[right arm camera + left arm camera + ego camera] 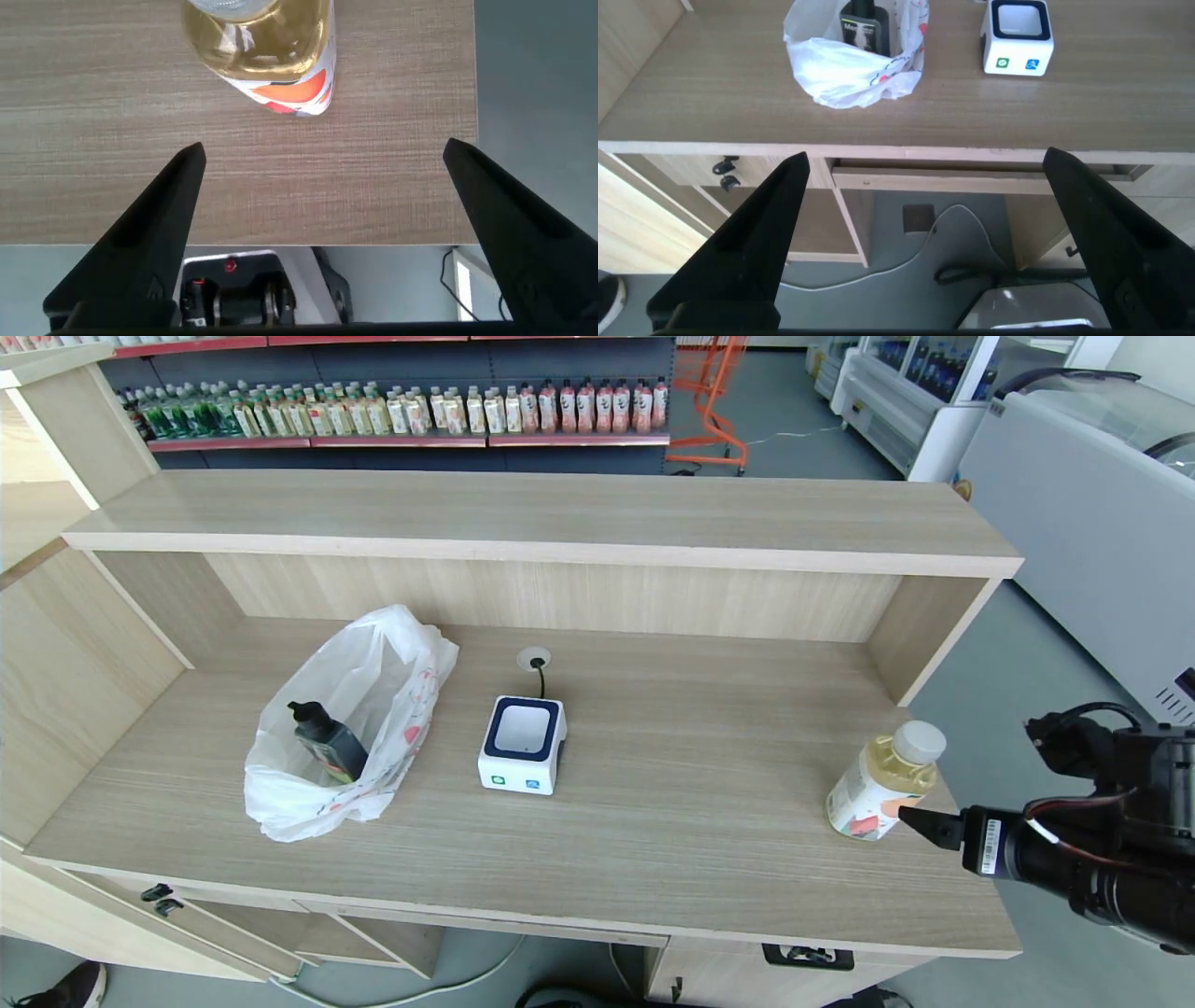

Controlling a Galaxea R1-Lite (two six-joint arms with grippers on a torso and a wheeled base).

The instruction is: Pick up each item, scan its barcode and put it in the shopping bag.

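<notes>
A bottle of yellow drink (pixel 882 784) with a white cap stands upright near the counter's right front corner, and part of it shows in the right wrist view (pixel 271 47). My right gripper (pixel 924 826) is open just in front of it, fingers spread wider than the bottle (pixel 324 154), not touching. The white plastic shopping bag (pixel 345 728) sits at the left with a dark bottle (pixel 327 744) inside. The white barcode scanner (pixel 523 744) lies mid-counter. My left gripper (pixel 926 159) is open and holds nothing, in front of the counter edge, facing the bag (pixel 840 65) and scanner (pixel 1018 37).
The counter (pixel 691 821) has a raised back wall and side walls. The scanner's cable runs to a hole (pixel 534 660) behind it. A drawer (pixel 934 177) sits under the front edge. Drink shelves (pixel 401 411) and freezers (pixel 1083 504) stand beyond.
</notes>
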